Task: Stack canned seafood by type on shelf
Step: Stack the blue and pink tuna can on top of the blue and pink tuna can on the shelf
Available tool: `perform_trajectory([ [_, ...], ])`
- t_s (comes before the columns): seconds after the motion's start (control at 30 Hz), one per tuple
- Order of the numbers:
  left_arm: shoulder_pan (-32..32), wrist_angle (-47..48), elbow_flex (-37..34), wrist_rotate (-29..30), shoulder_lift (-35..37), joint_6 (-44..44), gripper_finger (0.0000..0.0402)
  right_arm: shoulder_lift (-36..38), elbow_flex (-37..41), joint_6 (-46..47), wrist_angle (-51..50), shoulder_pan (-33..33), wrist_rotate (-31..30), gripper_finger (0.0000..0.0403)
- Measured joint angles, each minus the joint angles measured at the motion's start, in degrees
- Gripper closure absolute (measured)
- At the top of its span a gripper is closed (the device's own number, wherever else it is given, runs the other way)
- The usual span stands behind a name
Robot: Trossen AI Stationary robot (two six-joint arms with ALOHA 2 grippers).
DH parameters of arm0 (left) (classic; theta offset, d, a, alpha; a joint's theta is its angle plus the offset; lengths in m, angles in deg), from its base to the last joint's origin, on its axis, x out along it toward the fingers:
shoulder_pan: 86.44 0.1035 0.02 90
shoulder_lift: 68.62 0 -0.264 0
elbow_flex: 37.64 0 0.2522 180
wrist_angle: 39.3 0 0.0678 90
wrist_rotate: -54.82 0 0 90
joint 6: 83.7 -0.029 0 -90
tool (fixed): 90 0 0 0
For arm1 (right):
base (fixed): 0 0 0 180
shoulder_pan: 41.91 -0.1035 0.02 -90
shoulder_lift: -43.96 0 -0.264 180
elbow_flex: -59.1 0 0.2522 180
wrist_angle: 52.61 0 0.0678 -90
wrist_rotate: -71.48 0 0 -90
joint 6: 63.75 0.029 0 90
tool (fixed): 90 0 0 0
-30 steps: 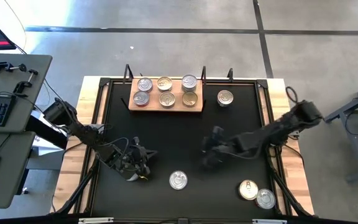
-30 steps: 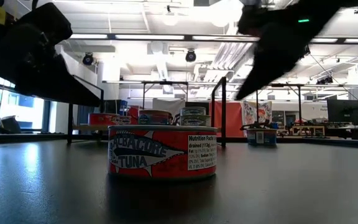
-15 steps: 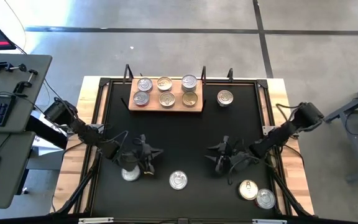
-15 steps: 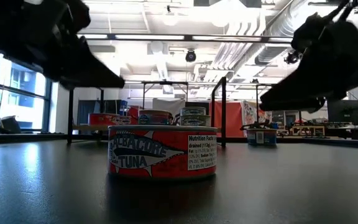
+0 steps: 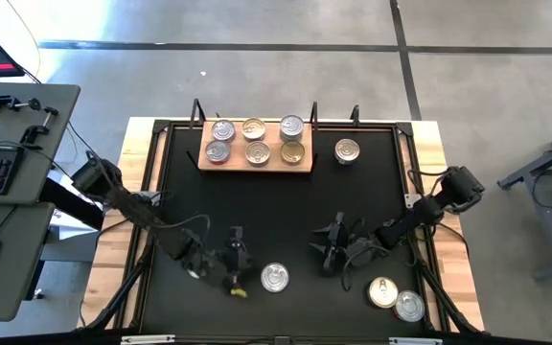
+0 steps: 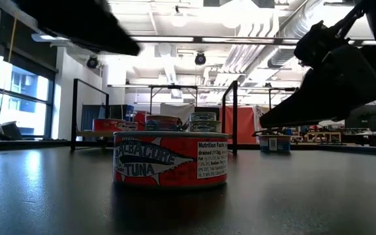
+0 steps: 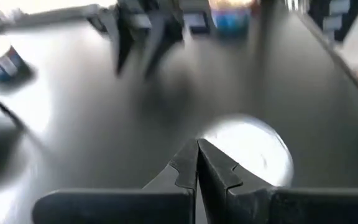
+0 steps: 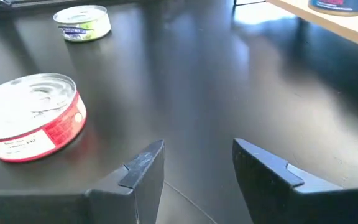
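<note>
Red-sided tuna tin (image 5: pixel 275 278) sits alone mid-worktop (image 5: pixel 276 206), flanked by the left end effector (image 5: pixel 235 261), fingers pinched together, and the right end effector (image 5: pixel 331 251), fingers parted, likely to grasp it for the shelf (image 5: pixel 257 165).

1. The left wrist view was heavily blurred: a pale round tin (image 7: pixel 247 155) lay beyond the closed fingers of the left gripper (image 7: pixel 197 163), its lid details unreadable, and dark shapes at the upper centre could not be identified.
2. In the low view, the red tuna tin (image 6: pixel 170 159) hid only the lower part of the shelf (image 6: pixel 149 133) area behind it.
3. In the low view, both arms were cut off by the top edge and showed only as dark silhouettes.
4. In the high view, the tin labels were too small to read.
5. In the right wrist view, a blue tin (image 8: pixel 340 5) at the upper right was cut off by the top edge.
</note>
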Motion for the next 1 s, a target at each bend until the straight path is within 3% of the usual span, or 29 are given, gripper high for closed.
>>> perform_trajectory([
  [0.1,-2.6,20.5,6.6,-0.2,0.1,10.6,0.0401,-0.5,-0.7,-0.9,0.0,0.0,0.0,0.0224],
  [0.23,-6.9,43.3,12.0,-1.5,0.2,30.9,0.0401,-0.5,-0.6,-1.1,0.0,0.1,-0.1,0.0224],
  [0.4,-13.6,62.1,12.1,-5.9,0.2,57.3,0.0401,-0.5,-0.6,-1.5,-0.2,0.5,-0.3,0.0224],
  [0.5,-17.7,67.3,10.7,-7.6,0.2,71.0,0.0401,-0.5,-0.6,-1.5,-0.2,1.0,-0.3,0.0224],
  [0.67,-22.3,65.0,5.3,-6.6,0.2,84.9,0.0401,-0.5,-0.6,-1.5,-0.2,2.3,-0.4,0.0224],
  [0.77,-22.9,57.5,1.0,-4.5,0.4,85.7,0.0401,-0.5,-0.6,-1.5,-0.2,3.0,-0.4,0.0224],
  [0.9,-20.9,46.1,-3.6,7.0,0.2,81.8,0.0401,-0.5,-0.6,-1.7,0.1,3.8,-1.1,0.0224],
  [1.0,-17.6,42.2,-5.3,17.4,0.0,75.1,0.0401,0.5,-0.6,-2.4,0.0,2.6,-8.3,0.0226],
])
